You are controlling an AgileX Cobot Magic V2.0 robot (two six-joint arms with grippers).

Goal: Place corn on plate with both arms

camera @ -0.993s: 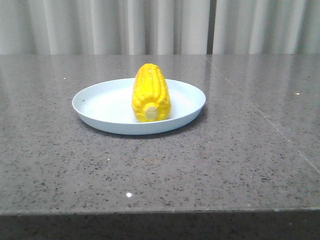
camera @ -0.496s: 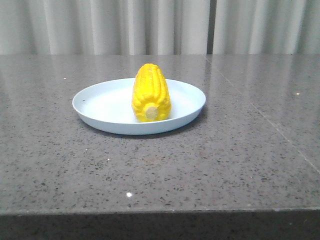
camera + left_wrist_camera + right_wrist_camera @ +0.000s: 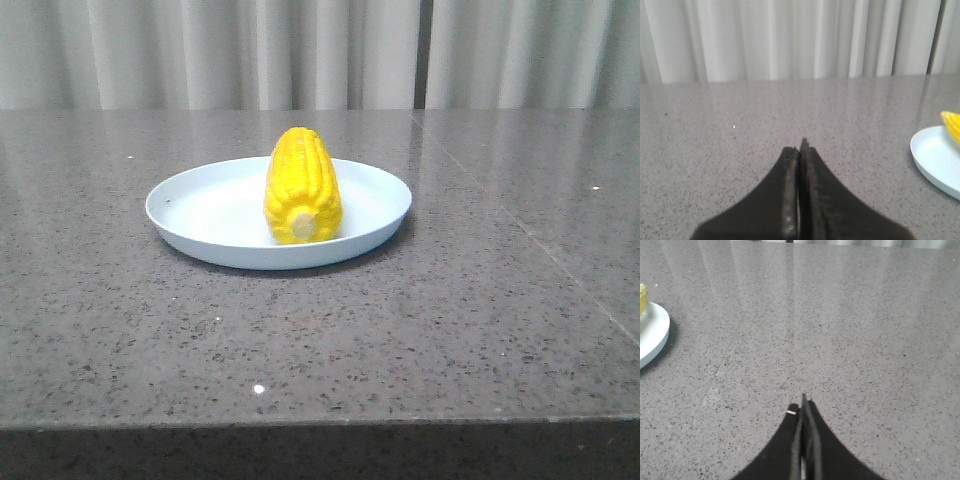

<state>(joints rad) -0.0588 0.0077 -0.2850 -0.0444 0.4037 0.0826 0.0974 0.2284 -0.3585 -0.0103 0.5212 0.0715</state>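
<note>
Corn: the corn [image 3: 302, 187] lies inside the plate [image 3: 190, 230], its pale stub end facing the camera.
Plate: it sits on the speckled grey table [image 3: 420, 330], with nothing else on it.
Left gripper: the left gripper [image 3: 800, 150] has its fingers pressed together on nothing, well apart from the plate.
Right gripper: the right gripper [image 3: 803, 407] is likewise closed and empty, off to the plate's other side.
Progress: the placing looks done; I judge nothing is left but to rest the arms.
</note>
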